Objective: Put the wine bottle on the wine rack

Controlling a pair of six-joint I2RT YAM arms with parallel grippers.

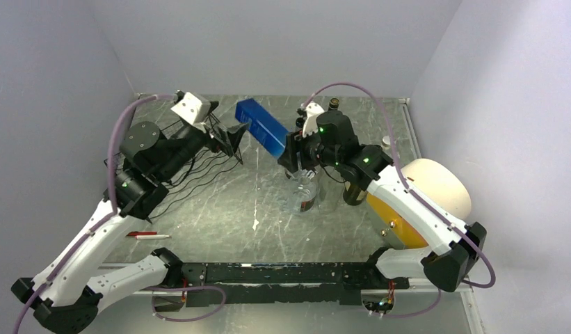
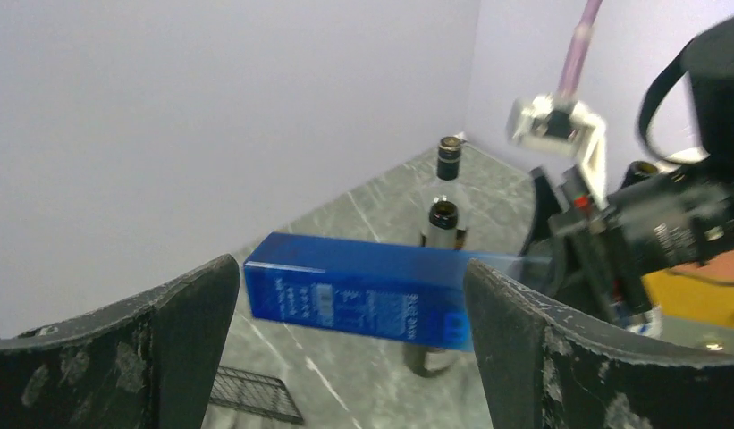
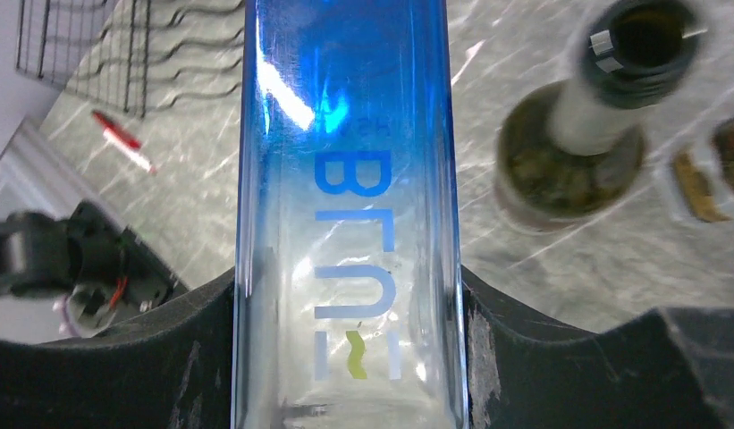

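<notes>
- The right gripper (image 1: 291,152) is clamping the blue wine bottle (image 1: 263,127) aloft, right of the wine rack (image 1: 199,177); the transport step seems underway.
- The left gripper (image 1: 234,139) is gaping empty.
- Next: lowering into a cradle.

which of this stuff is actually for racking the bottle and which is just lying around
For the job:
- blue bottle, gripped by the right gripper
- black wire wine rack, on the table's left side

Just lying about:
- red pen
- open dark green bottle
- clear glass vessel
- cream and yellow round thing
</notes>
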